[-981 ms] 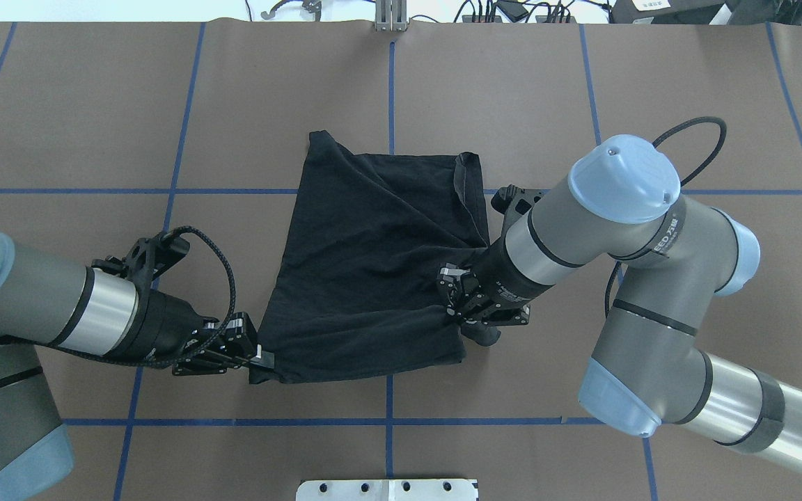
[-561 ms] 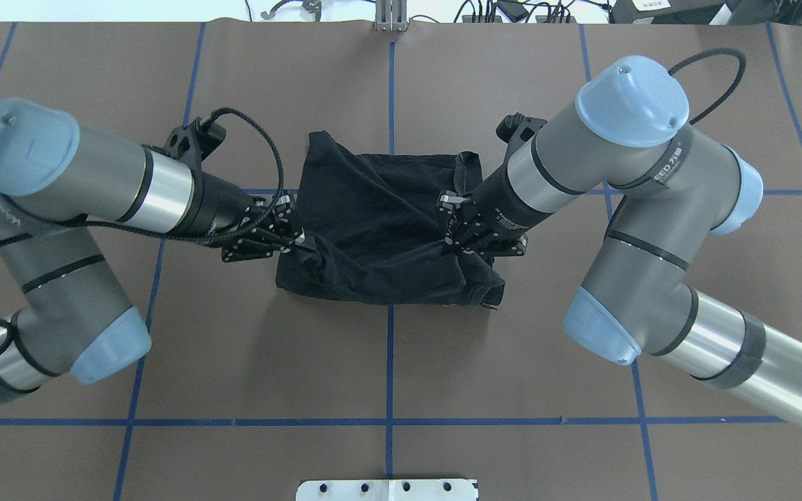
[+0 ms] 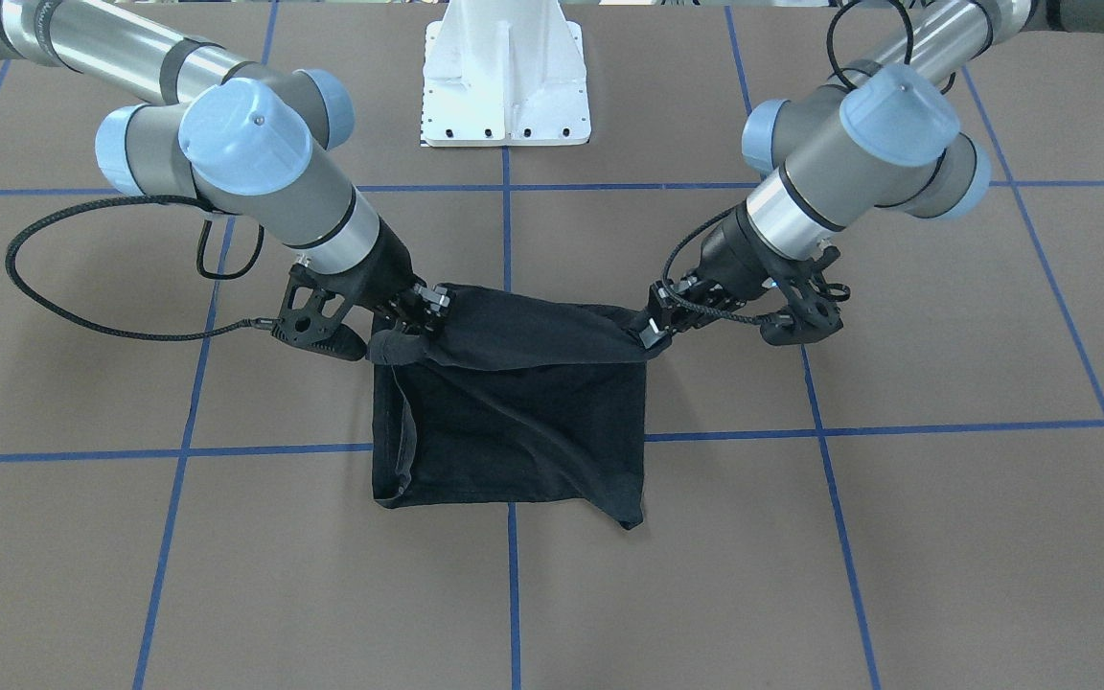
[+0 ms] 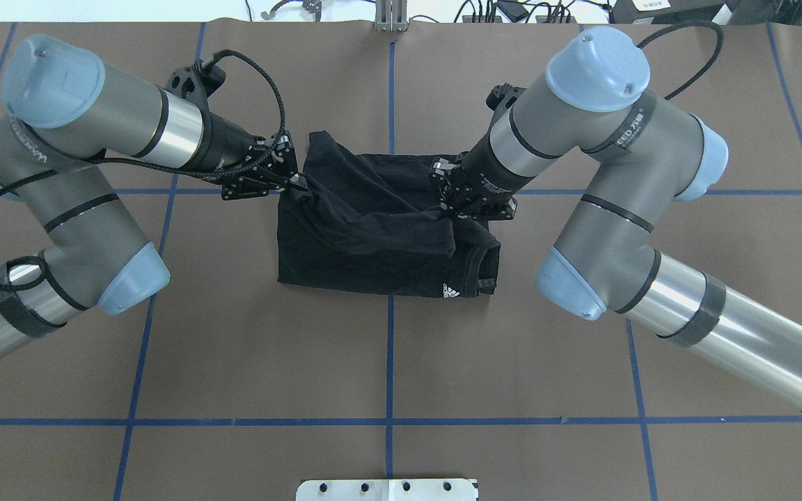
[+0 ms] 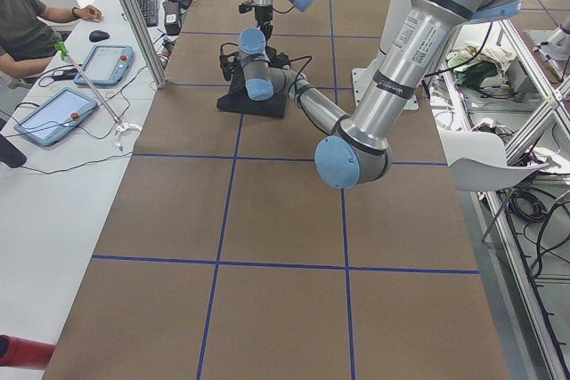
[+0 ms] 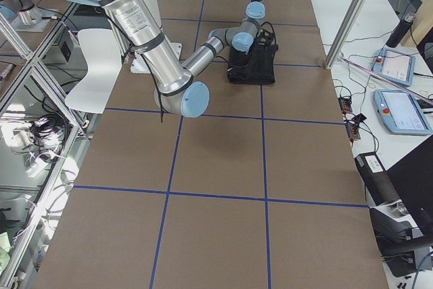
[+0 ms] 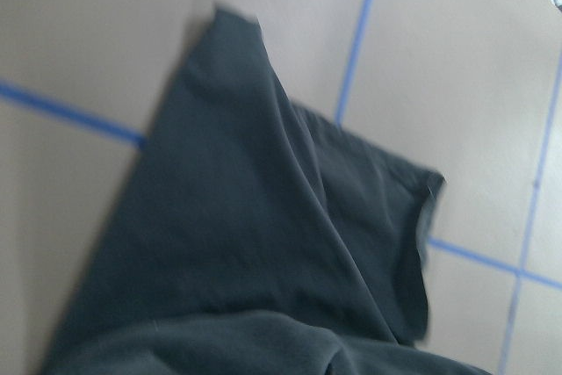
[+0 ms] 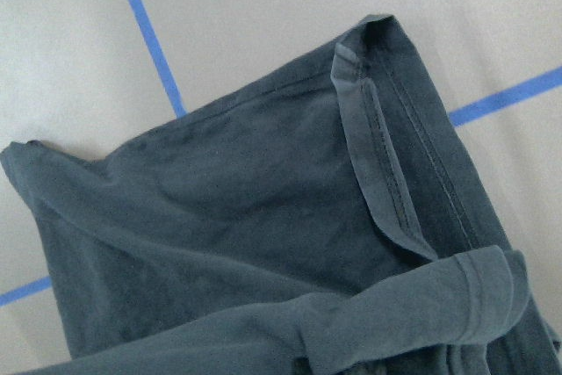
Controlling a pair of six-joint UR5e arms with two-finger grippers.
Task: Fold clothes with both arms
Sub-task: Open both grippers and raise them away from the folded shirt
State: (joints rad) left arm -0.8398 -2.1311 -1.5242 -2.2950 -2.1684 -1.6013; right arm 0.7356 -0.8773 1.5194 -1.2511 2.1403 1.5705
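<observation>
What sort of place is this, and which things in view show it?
Probably a robotics lab, not a home: the left gripper and right gripper grip black shorts on a table gridded in blue tape, and teach pendants lie on an operator's desk beside it.

Pinched in my left claw (image 4: pixel 296 186) and right claw (image 4: pixel 448 210), the black cloth shorts look soft, matt and creased. Under both claws the brown table cover (image 4: pixel 512 348) reads as matt paper, crossed by smooth blue tape lines (image 4: pixel 388 362). Behind the claws, the silver-grey tubular left arm (image 4: pixel 81 118) and right arm (image 4: pixel 686 313) show satin metal, with faintly glossy light-blue plastic joint caps (image 4: pixel 49 66) and a braided black cable (image 3: pixel 130 335).
</observation>
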